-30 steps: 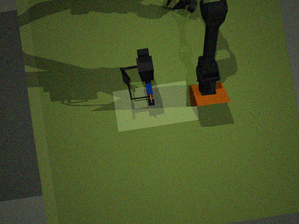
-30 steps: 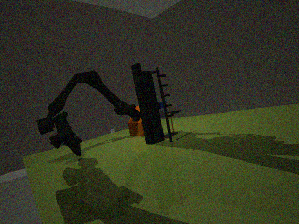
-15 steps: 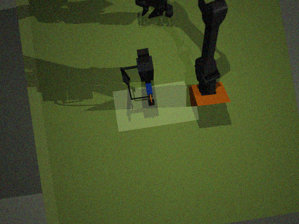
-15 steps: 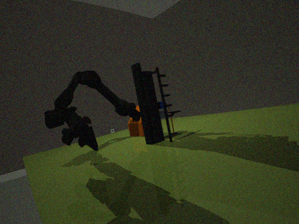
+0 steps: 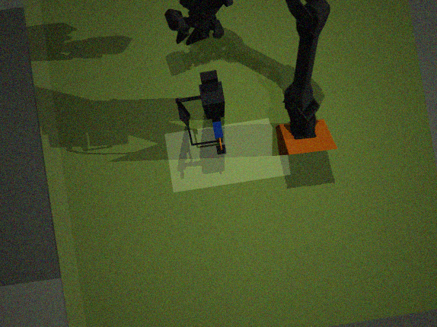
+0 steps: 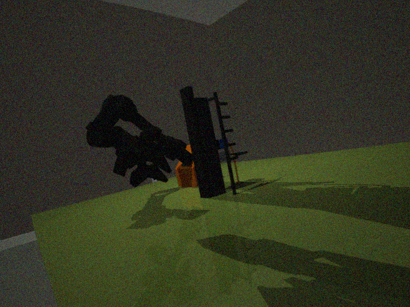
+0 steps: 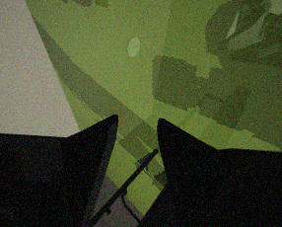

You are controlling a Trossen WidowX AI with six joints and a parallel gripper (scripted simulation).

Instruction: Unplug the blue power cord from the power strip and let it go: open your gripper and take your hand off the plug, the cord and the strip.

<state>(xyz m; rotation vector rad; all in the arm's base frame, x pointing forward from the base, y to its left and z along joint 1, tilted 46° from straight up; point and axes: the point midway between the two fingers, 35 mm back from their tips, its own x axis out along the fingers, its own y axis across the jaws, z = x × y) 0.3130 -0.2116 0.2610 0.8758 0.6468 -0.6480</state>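
Blue plug [image 5: 217, 128], small and rectangular, seated in the dark strip [image 5: 212, 96].

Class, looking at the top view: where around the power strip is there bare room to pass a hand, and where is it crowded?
Free: the green mat in front of the pale rectangle, and left of it. Crowded: between the upright black power strip, its blue plug and the orange arm base; the gripper hovers behind.

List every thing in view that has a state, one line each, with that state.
Tool: partly open, nothing between the fingers, hanging in the air away from the strip.
Blue plug: plugged in at the strip, untouched.
Tall black power strip: standing tilted on the green table.
Thin orange pin: beside the plug's end, attached to the frame.
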